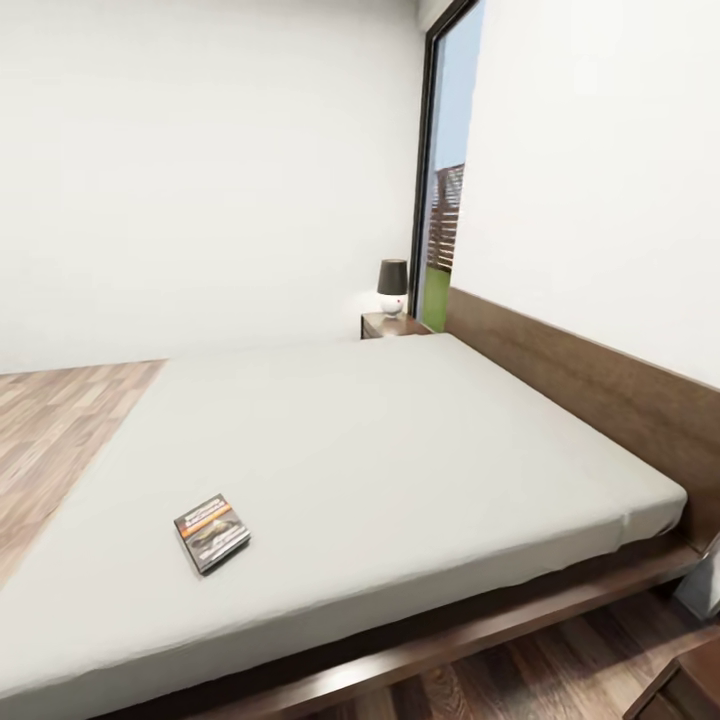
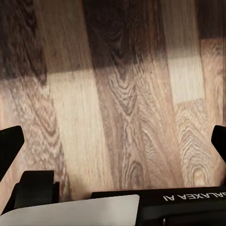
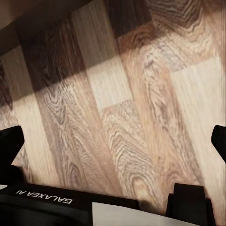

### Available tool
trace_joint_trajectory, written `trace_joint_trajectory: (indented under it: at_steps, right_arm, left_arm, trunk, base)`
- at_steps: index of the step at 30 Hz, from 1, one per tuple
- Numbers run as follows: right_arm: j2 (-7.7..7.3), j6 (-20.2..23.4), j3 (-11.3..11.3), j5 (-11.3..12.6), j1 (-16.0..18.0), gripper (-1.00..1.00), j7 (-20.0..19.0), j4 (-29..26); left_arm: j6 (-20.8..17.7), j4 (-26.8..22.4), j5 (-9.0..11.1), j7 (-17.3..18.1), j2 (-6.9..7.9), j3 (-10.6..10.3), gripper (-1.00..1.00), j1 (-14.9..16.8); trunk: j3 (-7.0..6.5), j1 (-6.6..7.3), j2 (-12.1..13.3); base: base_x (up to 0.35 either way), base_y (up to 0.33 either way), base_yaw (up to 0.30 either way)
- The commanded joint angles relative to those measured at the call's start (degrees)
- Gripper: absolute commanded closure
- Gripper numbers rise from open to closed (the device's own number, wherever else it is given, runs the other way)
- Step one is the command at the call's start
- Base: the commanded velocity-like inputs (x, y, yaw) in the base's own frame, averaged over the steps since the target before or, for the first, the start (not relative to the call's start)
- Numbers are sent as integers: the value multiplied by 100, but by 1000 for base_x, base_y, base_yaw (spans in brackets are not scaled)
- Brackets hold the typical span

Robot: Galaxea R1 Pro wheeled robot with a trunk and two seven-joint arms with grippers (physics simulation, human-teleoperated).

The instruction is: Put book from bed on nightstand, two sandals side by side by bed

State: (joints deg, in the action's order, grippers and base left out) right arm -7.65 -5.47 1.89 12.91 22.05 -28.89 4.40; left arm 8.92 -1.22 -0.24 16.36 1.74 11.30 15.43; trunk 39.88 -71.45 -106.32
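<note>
Head view: we see the bed [image 1: 420,470], and on its off-white mattress, near the foot-side edge closest to us, the book [image 1: 212,533] lies flat with its cover up.
Book axis: we read its long axis as running diagonally, from the near right toward the far left across the mattress, its orange band crossing near the far end.
Nightstand: the nightstand [image 1: 392,325] stands at the far corner of the bed, touching or just beside the headboard [image 1: 600,385], with the lamp [image 1: 392,284] on top and a tall window [image 1: 447,170] behind it.
Left end effector: in the left wrist view we see the left end effector [image 2: 113,141] with its fingertips wide apart, released, nothing between them, over the floor [image 2: 117,84].
Right end effector: the right end effector [image 3: 113,141] is likewise spread and unloaded above the planks.
Book relative to end effectors: we cannot tell; the book is not within either end effector's reach of view, and both face bare planks.
</note>
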Motion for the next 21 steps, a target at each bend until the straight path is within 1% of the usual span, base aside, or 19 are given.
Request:
trace_joint_trajectory:
  at_steps: [1, 4, 7, 21]
  right_arm:
    - [0, -34, 22, 45, 10, -100, -29, 26]
    - [0, -34, 22, 45, 10, -100, -29, 26]
    - [0, -34, 22, 45, 10, -100, -29, 26]
    - [0, -36, 22, 50, 10, -100, -29, 26]
  left_arm:
    - [14, 8, -3, 25, 2, 31, -100, 4]
    - [13, 8, -3, 25, 2, 31, -100, 4]
    - [12, 8, -4, 25, 2, 31, -100, 4]
    - [13, 8, -6, 25, 2, 31, -100, 4]
  trunk:
    - [6, -1, -3]
    - [6, -1, -3]
    - [6, -1, -3]
    - [6, -1, -3]
  base:
    - [133, -121, 0]
    - [63, -57, 0]
    - [12, -11, 143]
    - [1, -1, 274]
